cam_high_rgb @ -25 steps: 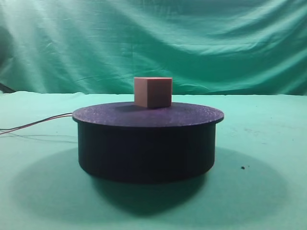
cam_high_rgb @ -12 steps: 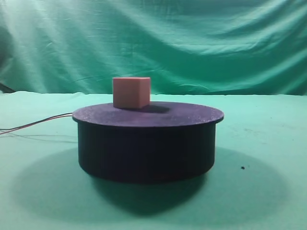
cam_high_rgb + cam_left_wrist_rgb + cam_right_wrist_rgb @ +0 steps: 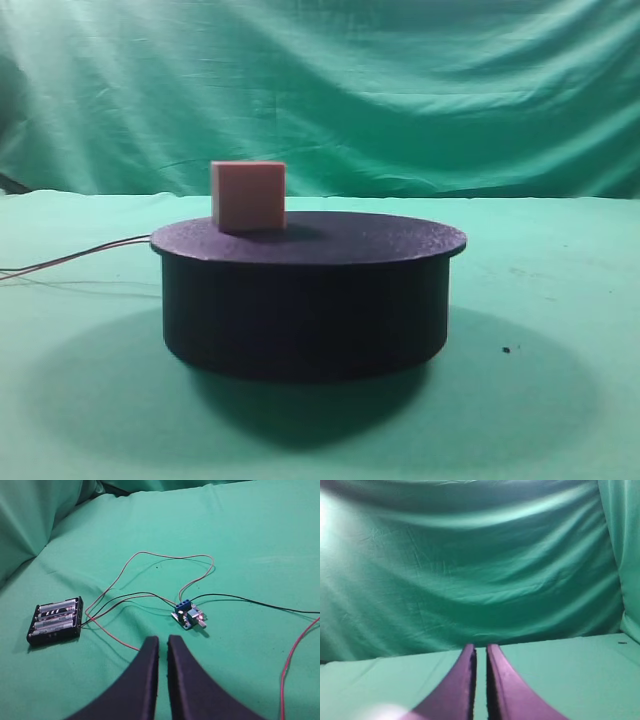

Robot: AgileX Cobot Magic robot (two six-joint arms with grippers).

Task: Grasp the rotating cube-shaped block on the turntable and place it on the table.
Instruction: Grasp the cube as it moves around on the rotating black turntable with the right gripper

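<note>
A small salmon cube-shaped block (image 3: 248, 196) stands on the left part of the turntable's (image 3: 306, 300) dark speckled top in the exterior high view. The turntable is a low black drum on the green table (image 3: 560, 300). Neither arm shows in that view. In the left wrist view my left gripper (image 3: 163, 641) hangs shut over green cloth, with nothing between its dark fingers. In the right wrist view my right gripper (image 3: 480, 649) is shut and empty, pointing at the green backdrop. Neither wrist view shows the block or the turntable.
Thin red and black wires (image 3: 75, 256) trail left from the turntable. In the left wrist view a black battery holder (image 3: 55, 620) and a small blue circuit board (image 3: 188, 615) lie on the cloth, joined by looping wires (image 3: 165, 560). A green draped backdrop (image 3: 320, 90) closes the rear.
The block has ridden the turning top from the middle rear round to the left. No gripper has come into the exterior view.
</note>
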